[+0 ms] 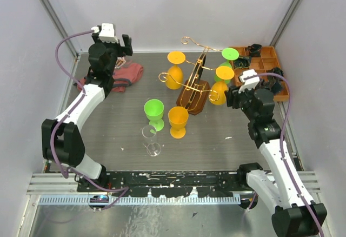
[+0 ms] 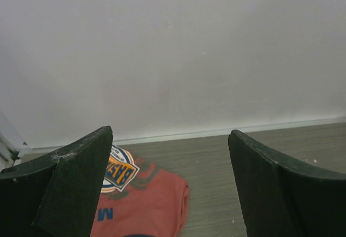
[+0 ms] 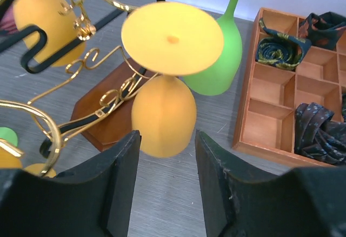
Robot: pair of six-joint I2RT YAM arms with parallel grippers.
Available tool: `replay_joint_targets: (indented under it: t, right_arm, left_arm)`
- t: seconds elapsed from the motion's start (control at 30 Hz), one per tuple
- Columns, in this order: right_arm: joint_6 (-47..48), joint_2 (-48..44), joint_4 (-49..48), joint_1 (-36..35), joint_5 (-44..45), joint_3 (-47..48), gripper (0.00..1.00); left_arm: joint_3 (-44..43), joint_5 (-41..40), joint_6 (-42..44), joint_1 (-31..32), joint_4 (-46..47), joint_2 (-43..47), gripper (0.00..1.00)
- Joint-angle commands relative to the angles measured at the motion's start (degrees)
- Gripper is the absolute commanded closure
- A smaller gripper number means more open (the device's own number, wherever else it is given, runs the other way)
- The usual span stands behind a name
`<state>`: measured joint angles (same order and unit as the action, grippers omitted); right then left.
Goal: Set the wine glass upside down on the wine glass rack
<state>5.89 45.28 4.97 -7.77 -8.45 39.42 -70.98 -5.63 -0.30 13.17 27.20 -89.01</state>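
Beside the wine glass rack (image 1: 195, 99), my right gripper (image 3: 165, 145) gapes; the inverted orange glass (image 3: 162, 115) hangs just ahead, stem vertical.

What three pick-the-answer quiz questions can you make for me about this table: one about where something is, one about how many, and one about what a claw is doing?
1. Where is the red cloth?
A) at the back left of the table
B) at the front right
C) dead centre

2. How many glasses hang upside down on the wine glass rack?
A) one
B) three
C) six

3. What is the left claw doing?
A) squeezing a glass
B) squeezing the cloth
C) open, holding nothing

Answers:
1 A: the cloth lies crumpled near the far left edge.
2 B: two orange and one green hang from the gold arms.
3 C: its fingers stand wide apart, with nothing held between them.
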Motion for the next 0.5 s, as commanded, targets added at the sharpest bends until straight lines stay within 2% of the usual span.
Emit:
replay_joint_targets:
  t: [0.0, 0.17, 0.47]
  right_arm:
    - [-1.25, -0.95, 14.74, -0.22, -0.08, 10.18, 0.49]
    - [-7.15, -1.84, 25.26, -0.23, -1.63, 15.24, 0.49]
    - [-12.73, -3.23, 33.87, -0.78, -4.87, 18.55, 0.46]
  left_arm:
    - [-4.51, 1.37, -0.80, -0.31, -11.51, 0.49, 0.05]
    - [-10.44, 2.69, -2.80, -0.59, -20.99, -1.68, 0.03]
    - [-13.57, 4.17, -4.42, -0.65, -24.29, -3.15, 0.00]
